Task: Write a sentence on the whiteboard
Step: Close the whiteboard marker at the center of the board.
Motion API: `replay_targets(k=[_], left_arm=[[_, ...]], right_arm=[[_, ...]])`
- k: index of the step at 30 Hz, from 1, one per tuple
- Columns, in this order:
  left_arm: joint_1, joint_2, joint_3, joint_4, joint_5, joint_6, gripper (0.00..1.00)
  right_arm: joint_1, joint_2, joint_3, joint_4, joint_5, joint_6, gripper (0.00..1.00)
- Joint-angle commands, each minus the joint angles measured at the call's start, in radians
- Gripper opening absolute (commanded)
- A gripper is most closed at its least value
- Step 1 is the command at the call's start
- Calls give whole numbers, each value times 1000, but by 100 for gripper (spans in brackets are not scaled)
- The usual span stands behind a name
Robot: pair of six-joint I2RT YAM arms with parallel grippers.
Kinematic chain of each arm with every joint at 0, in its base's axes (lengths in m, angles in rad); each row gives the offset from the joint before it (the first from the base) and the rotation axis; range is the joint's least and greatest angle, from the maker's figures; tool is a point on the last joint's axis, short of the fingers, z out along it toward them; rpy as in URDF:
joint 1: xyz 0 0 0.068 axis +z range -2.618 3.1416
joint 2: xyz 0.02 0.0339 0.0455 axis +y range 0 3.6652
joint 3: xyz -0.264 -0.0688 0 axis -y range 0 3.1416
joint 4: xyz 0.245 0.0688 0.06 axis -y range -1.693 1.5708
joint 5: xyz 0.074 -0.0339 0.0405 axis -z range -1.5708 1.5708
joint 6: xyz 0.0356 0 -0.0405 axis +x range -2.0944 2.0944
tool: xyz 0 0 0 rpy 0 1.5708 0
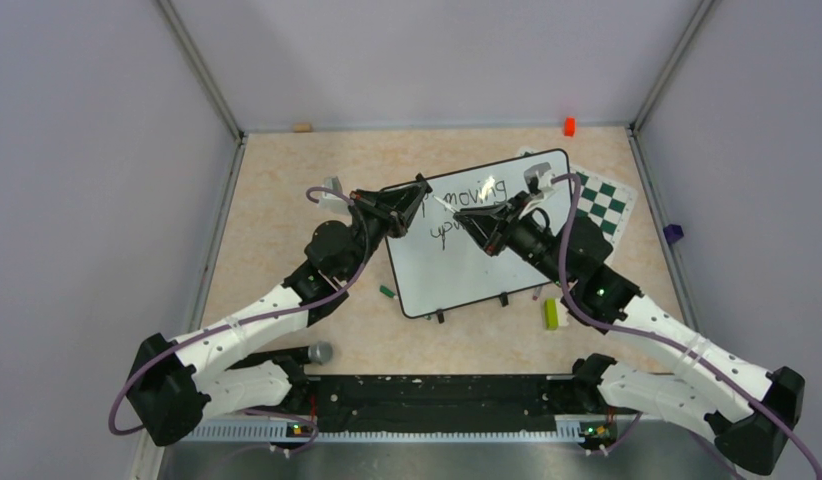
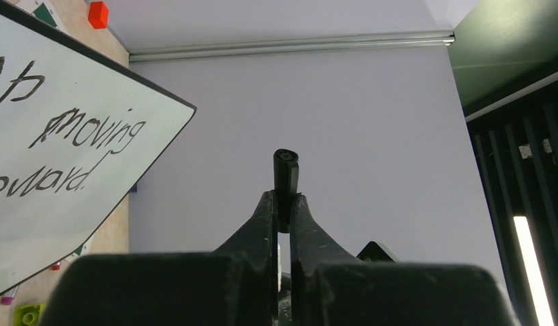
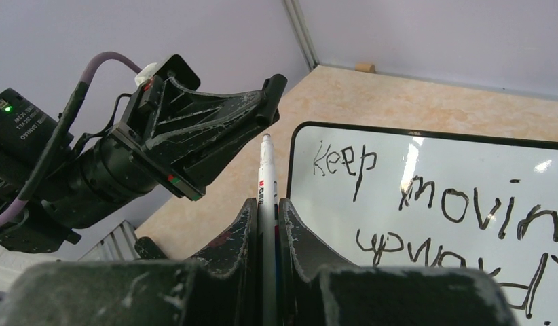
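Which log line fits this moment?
left claw: black cap held; right claw: white marker pen held; glossy white whiteboard: dark sentence written

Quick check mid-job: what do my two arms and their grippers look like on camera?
Both arms match: white shell links on the left arm and right arm, black joints and bases. A purple cable loops along each. The left gripper and right gripper are black, triangular, with scuffed tapering fingers. A green light shows on the left wrist.

White whiteboard point(image 1: 447, 275) with black rim, dark sentence point(image 3: 459, 204), green-and-white chequered mat point(image 1: 607, 205), orange block point(image 1: 569, 126), beige table point(image 1: 287, 190).
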Motion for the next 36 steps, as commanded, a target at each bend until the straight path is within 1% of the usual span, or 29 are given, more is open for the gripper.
replay_targets(k=[1, 19, 30, 33, 36], left_arm=[[6, -11, 0, 44, 2, -10, 0], [5, -1, 7, 43, 14, -16, 0], [5, 1, 2, 49, 50, -29, 0], [3, 6, 5, 42, 82, -29, 0], [-24, 29, 12, 73, 76, -4, 0]], right_arm=[[12, 5, 53, 69, 10, -13, 0], [11, 20, 55, 86, 14, -13, 0], [11, 42, 63, 105, 20, -18, 0], [11, 49, 64, 106, 24, -21, 0], [11, 63, 60, 114, 72, -25, 0]])
